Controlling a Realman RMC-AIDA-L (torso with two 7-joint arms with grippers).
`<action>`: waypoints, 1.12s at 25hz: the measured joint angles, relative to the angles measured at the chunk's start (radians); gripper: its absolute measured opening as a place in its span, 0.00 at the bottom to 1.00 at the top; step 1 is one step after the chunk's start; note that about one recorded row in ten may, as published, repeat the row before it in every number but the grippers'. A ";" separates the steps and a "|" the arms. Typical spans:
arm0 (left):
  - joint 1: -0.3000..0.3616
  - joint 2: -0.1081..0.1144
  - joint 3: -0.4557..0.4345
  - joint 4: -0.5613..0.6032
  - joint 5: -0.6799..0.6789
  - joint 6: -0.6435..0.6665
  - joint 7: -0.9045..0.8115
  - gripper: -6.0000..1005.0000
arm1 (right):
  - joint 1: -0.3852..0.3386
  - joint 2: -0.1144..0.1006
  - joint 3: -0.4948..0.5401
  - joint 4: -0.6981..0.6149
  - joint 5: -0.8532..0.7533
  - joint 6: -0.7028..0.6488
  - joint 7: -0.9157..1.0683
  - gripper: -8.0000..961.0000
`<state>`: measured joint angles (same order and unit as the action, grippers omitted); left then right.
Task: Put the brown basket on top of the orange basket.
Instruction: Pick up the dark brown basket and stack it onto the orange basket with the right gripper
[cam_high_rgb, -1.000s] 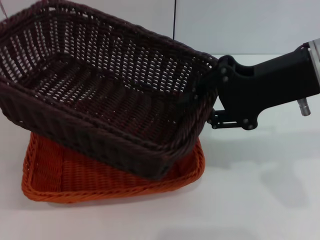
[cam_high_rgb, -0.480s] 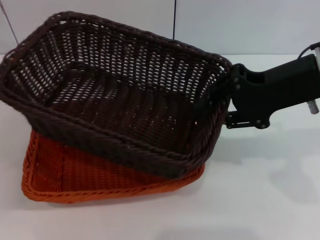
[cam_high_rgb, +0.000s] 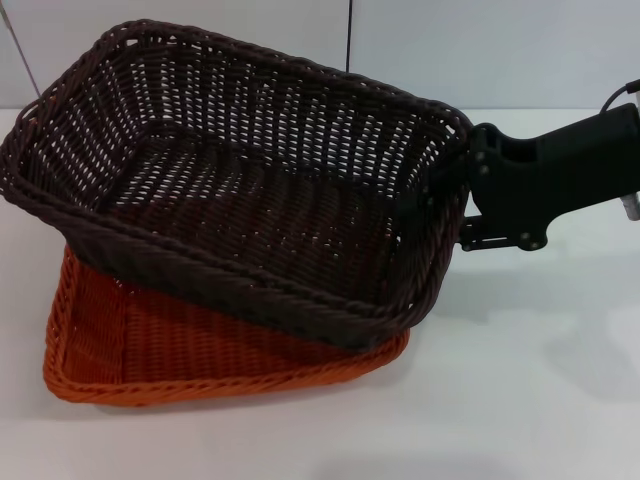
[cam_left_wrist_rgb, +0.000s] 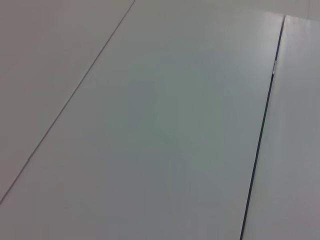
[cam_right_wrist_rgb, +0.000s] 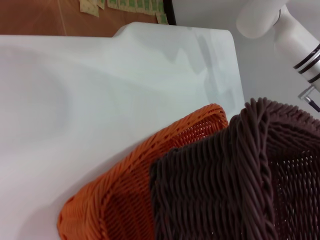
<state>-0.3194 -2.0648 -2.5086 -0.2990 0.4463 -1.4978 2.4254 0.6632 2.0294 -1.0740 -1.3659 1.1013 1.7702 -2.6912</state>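
A: Where was the brown basket (cam_high_rgb: 250, 180)?

B: It hung tilted over the orange basket (cam_high_rgb: 200, 360), which lay flat on the white table (cam_high_rgb: 520, 400). Its 7 o'clock edge was above the orange one, while its 3 o'clock end rode higher. It was skewed, so the two rims did not line up, and the orange basket's rim stuck out at 6 and 8 o'clock.

A: Anything inside either one?

B: Only bare weave showed on the brown basket's floor. The orange one held nothing visible.

A: And the right gripper (cam_high_rgb: 455, 195)?

B: It was at 3 o'clock from the brown basket, pinching that basket's short end wall at the rim.

A: What did its wrist camera catch?

B: The brown basket's braided corner (cam_right_wrist_rgb: 240, 175) lay close up, with the orange basket's corner (cam_right_wrist_rgb: 150, 170) just beside and below it.

A: The left gripper?

B: Out of sight; its wrist camera saw only a pale panelled surface (cam_left_wrist_rgb: 150, 125).
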 joint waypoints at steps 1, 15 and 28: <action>0.001 0.000 0.000 0.000 0.000 0.000 0.000 0.51 | -0.002 0.001 0.000 -0.002 0.001 0.001 0.000 0.32; 0.015 0.000 0.008 0.008 0.005 -0.001 -0.003 0.51 | -0.080 0.031 0.014 -0.028 0.082 -0.008 0.007 0.32; 0.029 0.000 0.015 0.025 0.012 -0.002 -0.014 0.51 | -0.163 0.044 0.036 -0.036 0.208 -0.016 0.051 0.32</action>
<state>-0.2905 -2.0645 -2.4936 -0.2736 0.4579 -1.5003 2.4111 0.4999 2.0730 -1.0385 -1.4022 1.3089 1.7541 -2.6402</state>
